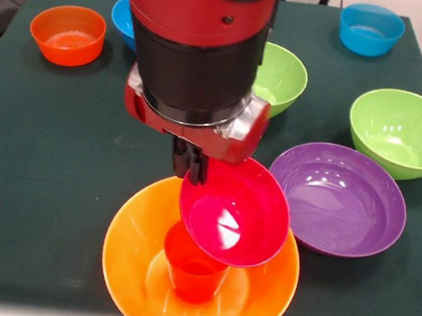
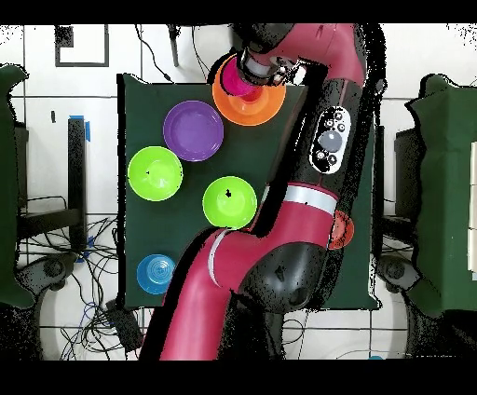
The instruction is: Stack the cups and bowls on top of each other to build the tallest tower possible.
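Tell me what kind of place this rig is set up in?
Probably a robotics lab, not a home: a table under dark green cloth stands on a pale tiled floor, loose cables trail beside it, and plastic bowls lie spread out like test props.

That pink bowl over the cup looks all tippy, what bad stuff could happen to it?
1. The small crimson bowl hangs tilted over the orange cup, so it may slide off once the gripper lets go of its rim.
2. The cup stands alone inside the big orange bowl; a nudge could knock it over.
3. If the bowl falls sideways, it could roll toward the purple bowl right beside the stack.
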Motion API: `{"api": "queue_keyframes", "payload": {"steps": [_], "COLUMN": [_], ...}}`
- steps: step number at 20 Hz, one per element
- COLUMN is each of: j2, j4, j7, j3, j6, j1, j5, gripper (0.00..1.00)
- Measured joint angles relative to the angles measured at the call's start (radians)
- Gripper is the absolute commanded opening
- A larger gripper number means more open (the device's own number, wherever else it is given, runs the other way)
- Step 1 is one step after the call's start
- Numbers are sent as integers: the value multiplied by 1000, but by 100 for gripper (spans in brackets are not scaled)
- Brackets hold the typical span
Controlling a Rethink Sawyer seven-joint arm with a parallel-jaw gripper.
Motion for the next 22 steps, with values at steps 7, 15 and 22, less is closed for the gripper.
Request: {"api": "queue_keyframes", "payload": {"steps": [7, 15, 22], "j2": [5, 5, 19], "j4": [-1, -5, -8], "j7": [0, 0, 0], "j3": [-59, -208, -353], "j6": [0, 0, 0], "j1": [-5, -54, -100], "j5": [62, 253, 413], "gripper": [0, 0, 0]}}
